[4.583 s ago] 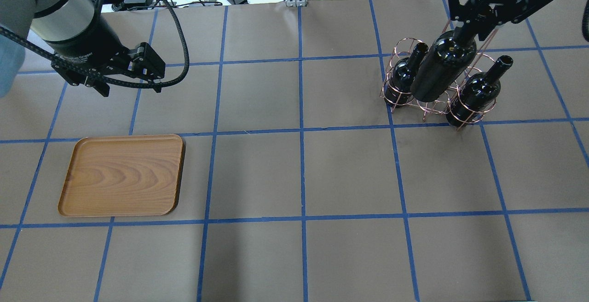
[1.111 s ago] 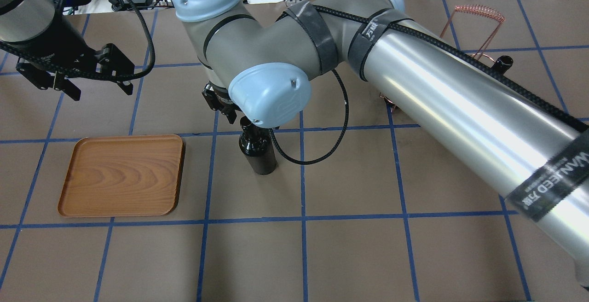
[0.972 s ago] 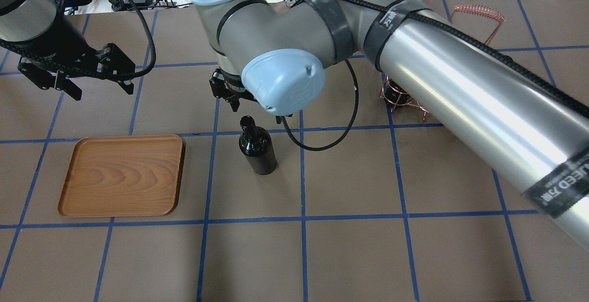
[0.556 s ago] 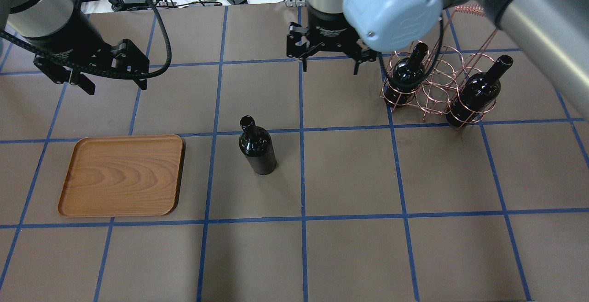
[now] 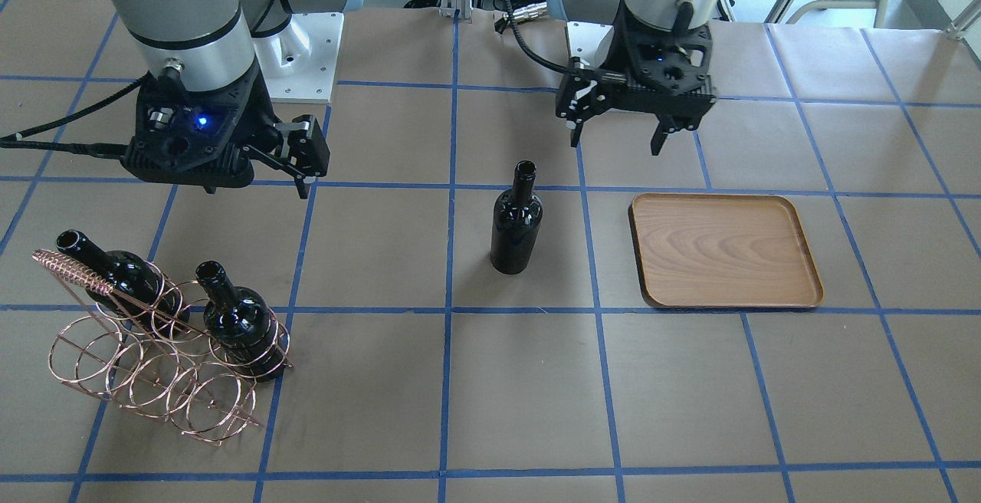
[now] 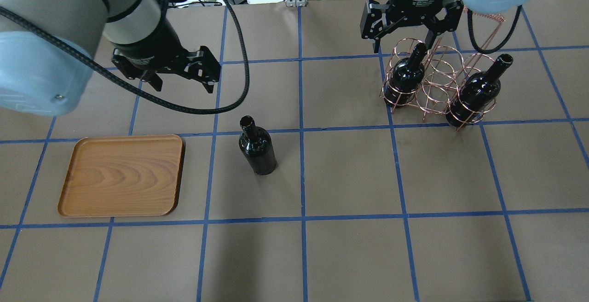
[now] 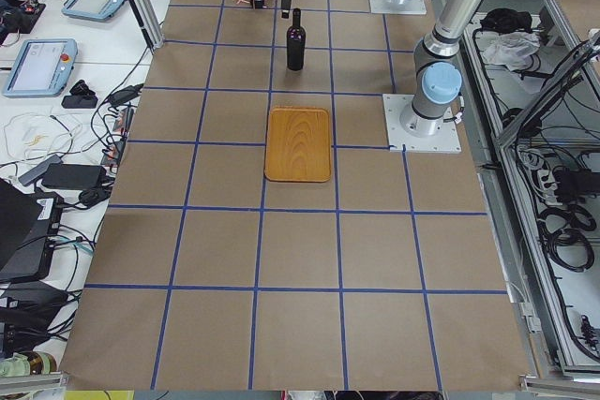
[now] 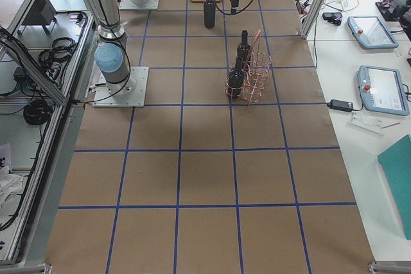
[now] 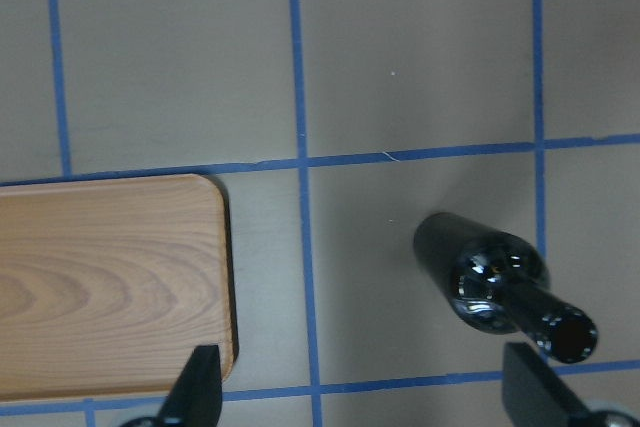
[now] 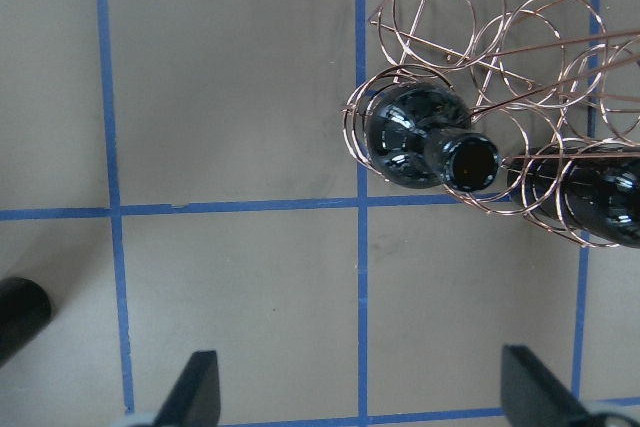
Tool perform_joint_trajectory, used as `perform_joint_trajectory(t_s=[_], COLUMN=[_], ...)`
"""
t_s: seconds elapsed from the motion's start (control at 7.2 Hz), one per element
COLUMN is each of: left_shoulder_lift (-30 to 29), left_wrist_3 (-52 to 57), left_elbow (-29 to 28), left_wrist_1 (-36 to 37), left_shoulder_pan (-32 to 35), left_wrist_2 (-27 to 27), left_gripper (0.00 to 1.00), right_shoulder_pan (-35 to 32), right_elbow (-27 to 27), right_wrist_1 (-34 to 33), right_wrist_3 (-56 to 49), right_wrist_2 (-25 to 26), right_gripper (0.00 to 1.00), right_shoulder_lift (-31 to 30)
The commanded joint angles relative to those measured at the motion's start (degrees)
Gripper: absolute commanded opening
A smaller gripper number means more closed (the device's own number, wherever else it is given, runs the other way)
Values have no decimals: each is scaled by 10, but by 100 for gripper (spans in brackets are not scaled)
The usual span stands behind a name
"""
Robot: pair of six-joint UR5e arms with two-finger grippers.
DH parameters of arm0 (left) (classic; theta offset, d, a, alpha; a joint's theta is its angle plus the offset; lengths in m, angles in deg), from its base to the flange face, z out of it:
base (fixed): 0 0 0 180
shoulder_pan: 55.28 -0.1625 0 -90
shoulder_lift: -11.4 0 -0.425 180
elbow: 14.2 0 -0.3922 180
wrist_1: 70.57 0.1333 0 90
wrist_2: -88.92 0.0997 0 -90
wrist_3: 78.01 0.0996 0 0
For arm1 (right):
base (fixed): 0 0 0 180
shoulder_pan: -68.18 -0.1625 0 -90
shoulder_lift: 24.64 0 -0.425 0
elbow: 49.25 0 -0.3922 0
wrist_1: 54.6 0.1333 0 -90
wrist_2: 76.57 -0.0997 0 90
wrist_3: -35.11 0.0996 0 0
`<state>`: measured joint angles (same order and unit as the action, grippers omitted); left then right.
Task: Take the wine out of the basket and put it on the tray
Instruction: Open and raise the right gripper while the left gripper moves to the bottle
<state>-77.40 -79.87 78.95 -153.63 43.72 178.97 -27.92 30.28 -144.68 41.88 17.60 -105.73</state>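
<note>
While basket [image 6: 436, 83] holds two bottles [image 6: 404, 80] [image 6: 476, 95], wine [image 6: 257, 149] outside

A: Entry one, left claw [image 6: 183, 85]?
B: Pointing down at the tabletop, fingers spread wide; wrist upright above it, elbow to its left.
A: Entry two, right claw [image 6: 404, 45]?
B: Likewise downward, jaws wide apart; wrist upright, elbow to its right.

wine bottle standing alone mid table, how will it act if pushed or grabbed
The wine bottle stands upright, tall on a narrow base, so a push near the neck would likely tip it, and once down it would probably roll. Its glossy black glass looks rigid and slippery, and likely breakable if it falls.
</note>
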Motion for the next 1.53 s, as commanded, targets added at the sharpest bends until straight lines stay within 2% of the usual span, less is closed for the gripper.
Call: perform_joint_trajectory(t_s=[0.0, 0.42, 0.56, 0.69, 0.83, 0.97, 1.11, 1.39], left_shoulder_lift=[-33, -70, -83, -90, -91, -91, -91, -91], left_wrist_3=[-18, -7, -7, -8, -6, -7, -7, -7], left_elbow=[5, 32, 44, 48, 48, 48, 48, 47], left_wrist_1=[32, 43, 73, 77, 77, 70, 69, 70], left_shoulder_pan=[61, 68, 68, 68, 69, 69, 69, 68], left_wrist_2=[-1, -1, -1, -1, -2, -1, -1, -1], left_gripper=[100, 100, 100, 94, 79, 78, 66, 54], right_shoulder_pan=[11, 38, 40, 40, 41, 42, 48, 53], right_elbow=[4, 4, 4, 4, 4, 4, 4, 9], right_wrist_1=[-4, -2, -2, -2, -2, 0, 1, 1], right_wrist_3=[-5, -6, -7, -7, -7, -7, -7, -7], right_wrist_2=[13, 13, 13, 14, 14, 14, 14, 13], right_gripper=[100, 100, 100, 100, 100, 100, 100, 100], right_shoulder_lift=[-5, -5, -5, -5, -5, -5, -5, -6])
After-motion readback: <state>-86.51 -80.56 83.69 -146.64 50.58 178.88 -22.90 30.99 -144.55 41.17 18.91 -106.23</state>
